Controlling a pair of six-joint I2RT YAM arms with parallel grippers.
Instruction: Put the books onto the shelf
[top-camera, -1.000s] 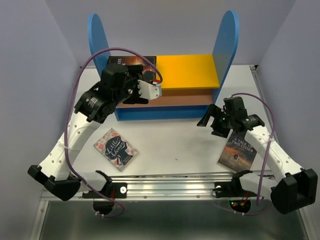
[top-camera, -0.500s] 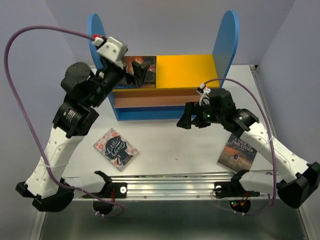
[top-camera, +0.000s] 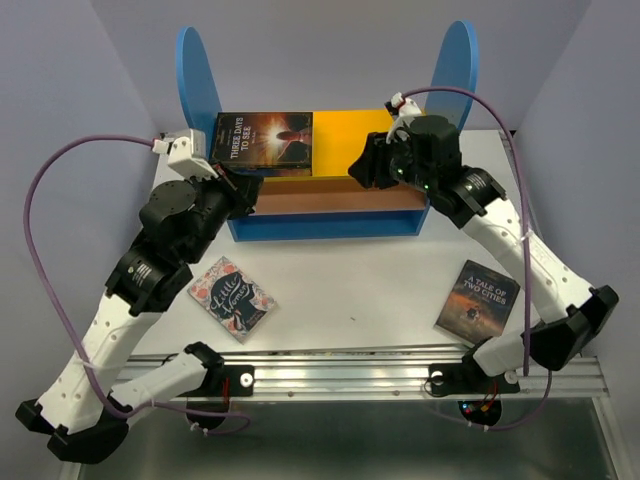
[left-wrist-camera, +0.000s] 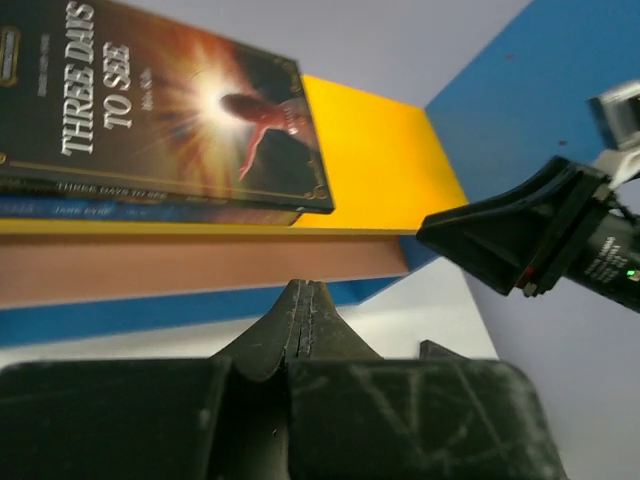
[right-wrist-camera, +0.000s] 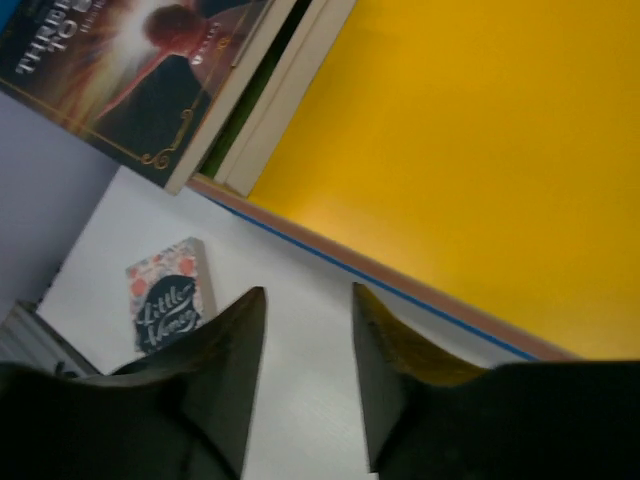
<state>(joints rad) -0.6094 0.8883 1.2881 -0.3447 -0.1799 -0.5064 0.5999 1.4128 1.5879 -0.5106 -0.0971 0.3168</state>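
Top external: my left gripper (top-camera: 243, 192) is clenched empty, my right gripper (top-camera: 363, 168) parted, empty, over the shelf (top-camera: 455, 80) (books (top-camera: 265, 140) lie flat there, likely for stability).

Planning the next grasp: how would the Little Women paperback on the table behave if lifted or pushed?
The Little Women paperback looks thick, so probably fairly heavy and stiff if held by one edge. Lying flat on the table, it would likely slide rather than tip when pushed.
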